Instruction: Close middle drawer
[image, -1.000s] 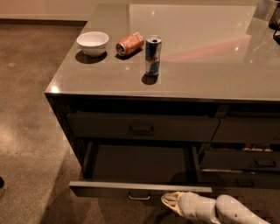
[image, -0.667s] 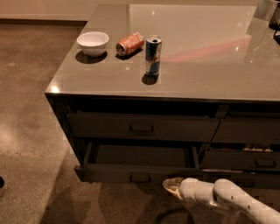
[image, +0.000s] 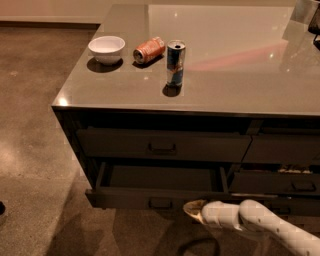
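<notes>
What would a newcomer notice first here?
The middle drawer stands partly open, with the pale gripper by its front, right of centre. On the glossy countertop above sit a white bowl, a tipped orange can and an upright blue can.

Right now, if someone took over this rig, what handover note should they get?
Gripper: low, at the middle drawer's front, just right of its pull; contact unclear.
Drawer partly out, tray showing.
Done: gripper positioned at the front.
Left: push it in flush with the drawer above.
On top: bowl, lying can, upright can, away from the job.
</notes>
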